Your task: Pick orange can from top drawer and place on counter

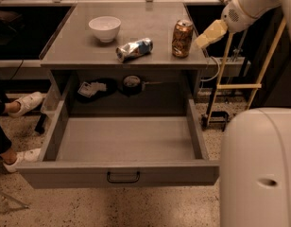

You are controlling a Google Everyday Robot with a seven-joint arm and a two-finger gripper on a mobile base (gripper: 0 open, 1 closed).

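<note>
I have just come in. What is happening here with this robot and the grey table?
A one-armed robot has the job of moving an orange can from the top drawer onto the counter. Right now the orange can stands upright on the counter, near its right edge. The gripper hangs just to the right of the can, apart from it. The top drawer is pulled open below. A white bowl and a crushed can lying on its side are also on the counter.

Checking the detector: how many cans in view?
2: orange can upright on counter, right side; crushed can lying mid-counter. None in drawer. The gripper hangs right of the orange can.
</note>
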